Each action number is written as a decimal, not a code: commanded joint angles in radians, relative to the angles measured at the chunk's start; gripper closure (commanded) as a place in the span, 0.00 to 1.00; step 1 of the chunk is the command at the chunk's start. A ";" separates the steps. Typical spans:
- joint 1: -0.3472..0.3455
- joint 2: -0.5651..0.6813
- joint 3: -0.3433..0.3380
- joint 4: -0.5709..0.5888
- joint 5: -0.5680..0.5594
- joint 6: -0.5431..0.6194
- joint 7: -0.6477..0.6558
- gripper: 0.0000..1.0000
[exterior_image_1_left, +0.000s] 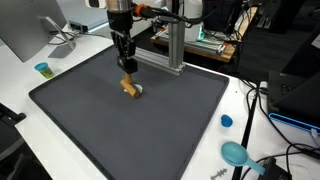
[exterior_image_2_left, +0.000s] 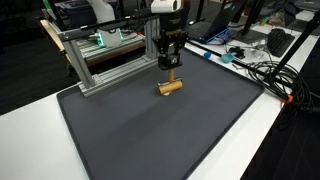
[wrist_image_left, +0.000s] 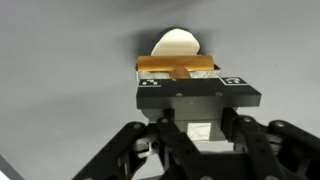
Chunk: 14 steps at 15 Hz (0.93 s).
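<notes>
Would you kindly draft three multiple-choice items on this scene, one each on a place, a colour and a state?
1. Where is the wooden piece? A on a shelf; B in the pincer above the dark mat; C in a box.
2. What colour is the small cap beside the mat? A red; B blue; C yellow.
3. Which way does the pincer point? A downward; B sideways; C upward.
Answers: 1 B, the piece is held above the mat in the pincer. 2 B, the cap shows plain blue against the white table top. 3 A, it hangs tip-down over the mat in both exterior views.
</notes>
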 joint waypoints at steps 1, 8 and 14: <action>-0.006 0.073 0.004 0.054 0.059 0.012 -0.041 0.78; -0.008 -0.012 -0.003 0.022 0.074 0.053 -0.057 0.78; 0.011 -0.091 0.001 -0.008 -0.003 -0.118 -0.092 0.78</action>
